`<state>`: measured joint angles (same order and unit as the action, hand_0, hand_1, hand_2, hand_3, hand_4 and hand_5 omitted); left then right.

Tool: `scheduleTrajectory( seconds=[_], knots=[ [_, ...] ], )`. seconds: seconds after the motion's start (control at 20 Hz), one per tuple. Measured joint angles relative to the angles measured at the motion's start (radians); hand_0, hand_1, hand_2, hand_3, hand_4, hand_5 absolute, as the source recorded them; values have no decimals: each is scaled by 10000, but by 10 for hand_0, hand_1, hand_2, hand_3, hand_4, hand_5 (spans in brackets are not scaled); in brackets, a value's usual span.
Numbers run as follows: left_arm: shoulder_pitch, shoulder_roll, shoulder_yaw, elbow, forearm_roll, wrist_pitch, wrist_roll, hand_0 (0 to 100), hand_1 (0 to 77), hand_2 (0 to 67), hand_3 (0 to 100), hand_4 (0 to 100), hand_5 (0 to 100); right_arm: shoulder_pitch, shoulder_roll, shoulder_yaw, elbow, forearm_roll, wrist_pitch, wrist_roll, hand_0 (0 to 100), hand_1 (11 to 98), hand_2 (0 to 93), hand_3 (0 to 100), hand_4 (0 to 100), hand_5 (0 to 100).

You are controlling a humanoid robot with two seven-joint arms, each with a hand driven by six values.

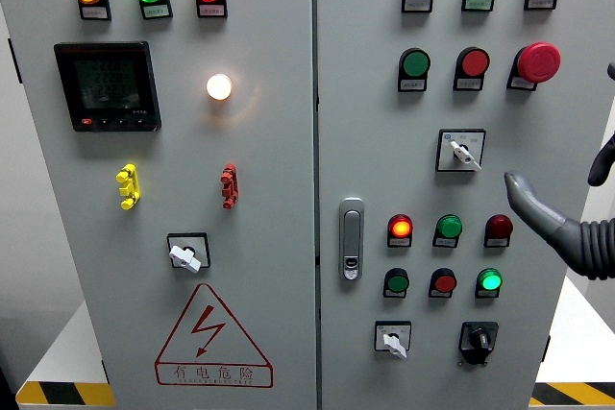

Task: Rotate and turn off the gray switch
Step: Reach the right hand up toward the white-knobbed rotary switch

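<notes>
Head view puts me square in front of a gray two-door control cabinet, the seam between the doors running down the middle of the frame. My right hand comes in from the right edge at mid-height, dark and glossy, with one finger stretched up and to the left; it hangs in front of the right door, close to the panel, though I cannot tell whether it touches. The rest of the fingers are cut off by the frame edge, so I cannot tell how wide they stand (only a second dark tip shows higher on the right edge).

Gray rotary switches sit in several places. The nearest to my hand is the upper right switch, right of center, its pale handle pointing down and to the right. Another gray switch sits at the lower middle of the right door, beside a black knob. A third gray switch is on the left door, above the red triangular warning sign.

A red mushroom button stands out at the upper right, a door latch at center, a digital meter at the upper left, with a glowing white lamp to its right.
</notes>
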<state>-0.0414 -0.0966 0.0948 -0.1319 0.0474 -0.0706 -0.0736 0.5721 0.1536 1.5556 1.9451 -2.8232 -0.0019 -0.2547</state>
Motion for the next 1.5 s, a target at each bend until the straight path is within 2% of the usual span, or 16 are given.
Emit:
scheduleTrajectory(
  seconds=[0.35,0.45,0.55,0.6,0.7,0.75,0.85,1.0,1.5],
  knots=[
    [0,0,0,0,2,0,0,845,0,134,187,83,109,-4,13,-30,0,8,-9,-12,0,393,71,878,940,1000],
    [0,0,0,0,2,0,0,845,0,134,188,83,109,38,13,-28,-22,45,74,-16,0,392,141,879,942,1000],
    [0,0,0,0,2,0,0,845,0,134,188,83,109,89,14,-19,-84,196,189,-82,0,382,279,879,942,1000],
    [0,0,0,0,2,0,0,845,0,134,188,83,109,119,14,-17,-114,348,264,-208,0,382,290,879,944,1000],
    [0,0,0,0,1,0,0,845,0,134,188,83,109,231,15,-14,-235,633,376,-510,0,377,372,874,947,1000],
    [0,0,1,0,-3,0,0,845,0,134,188,83,109,287,21,-9,-305,702,404,-573,0,375,385,873,949,1000],
    [0,0,2,0,-4,0,0,845,0,134,188,83,109,408,27,-2,-485,778,425,-623,0,371,498,871,950,1000],
    [0,0,4,0,-4,0,0,845,0,134,188,83,109,534,27,-1,-749,802,426,-650,0,365,568,871,950,1000],
    [0,0,3,0,0,0,0,845,0,134,188,83,109,1283,0,-48,-2048,806,325,-675,0,359,667,887,962,1000]
  ],
)
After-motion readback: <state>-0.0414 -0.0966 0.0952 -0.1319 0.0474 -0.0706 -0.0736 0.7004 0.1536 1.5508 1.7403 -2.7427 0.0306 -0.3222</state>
